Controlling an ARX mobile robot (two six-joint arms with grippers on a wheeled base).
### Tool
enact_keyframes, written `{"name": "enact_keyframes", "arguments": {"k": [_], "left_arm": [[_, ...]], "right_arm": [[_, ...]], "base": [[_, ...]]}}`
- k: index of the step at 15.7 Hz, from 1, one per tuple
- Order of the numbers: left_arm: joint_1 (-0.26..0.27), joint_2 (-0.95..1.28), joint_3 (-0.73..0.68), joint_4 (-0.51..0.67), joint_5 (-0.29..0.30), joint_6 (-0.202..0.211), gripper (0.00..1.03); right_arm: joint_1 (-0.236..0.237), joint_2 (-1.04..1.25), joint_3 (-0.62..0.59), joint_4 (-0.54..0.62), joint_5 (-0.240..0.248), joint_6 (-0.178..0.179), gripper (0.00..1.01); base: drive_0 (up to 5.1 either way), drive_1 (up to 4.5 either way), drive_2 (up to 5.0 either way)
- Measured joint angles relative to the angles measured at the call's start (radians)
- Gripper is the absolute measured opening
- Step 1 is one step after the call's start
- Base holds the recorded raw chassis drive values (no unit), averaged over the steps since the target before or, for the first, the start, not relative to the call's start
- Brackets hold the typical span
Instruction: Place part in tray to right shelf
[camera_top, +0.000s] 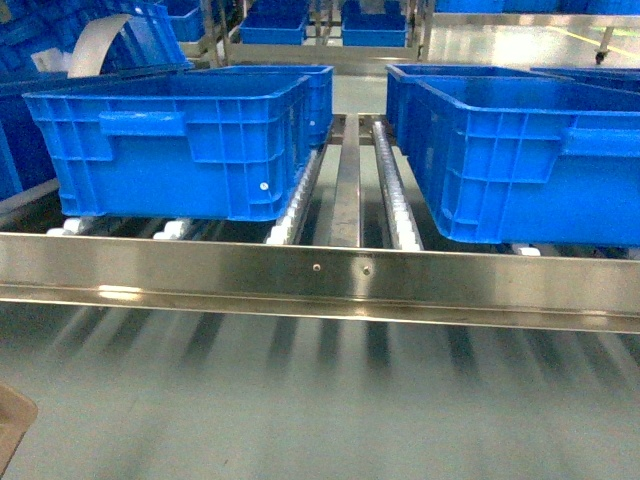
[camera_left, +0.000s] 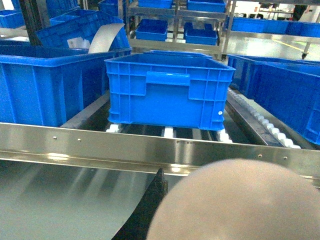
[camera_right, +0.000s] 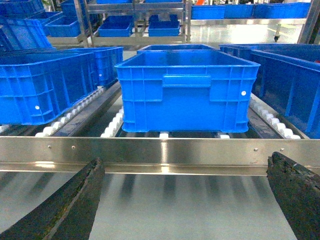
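From the head camera we look at the right shelf (camera_top: 330, 270), its shiny front rail running across the view, with lanes of white rollers (camera_top: 290, 215) behind it and two large blue crates (camera_top: 180, 140) standing on them, one on the left and one on the right, with an open lane between. At the bottom left corner a beige edge (camera_top: 12, 425) shows, which may belong to the tray, but we cannot be sure; no claw is visible here. In the left wrist view a rounded beige surface (camera_left: 240, 200) fills the lower right, very close to the camera and blurred; we judge it to be the tray carried by the left arm, and the left claw itself is closed on something. The blue part is not visible in any view; it may lie in the tray, out of sight. In the right wrist view the right claw (camera_right: 185, 200) has its two dark fingers (camera_right: 70, 200) spread wide with nothing between them, just before the rail. We judge the step to be the approach to the shelf. The next move calls for lifting the tray above the rail and setting it down on the rollers in the free lane between the crates.
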Motion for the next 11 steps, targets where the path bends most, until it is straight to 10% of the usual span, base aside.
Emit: {"name": "enact_keyframes", "arguments": {"k": [11], "left_arm": [[0.0, 0.0, 0.0, 0.0, 0.0, 0.0, 0.12]], "right_arm": [[0.0, 0.0, 0.0, 0.0, 0.0, 0.0, 0.98]], "base": [[0.0, 0.0, 0.0]]}}
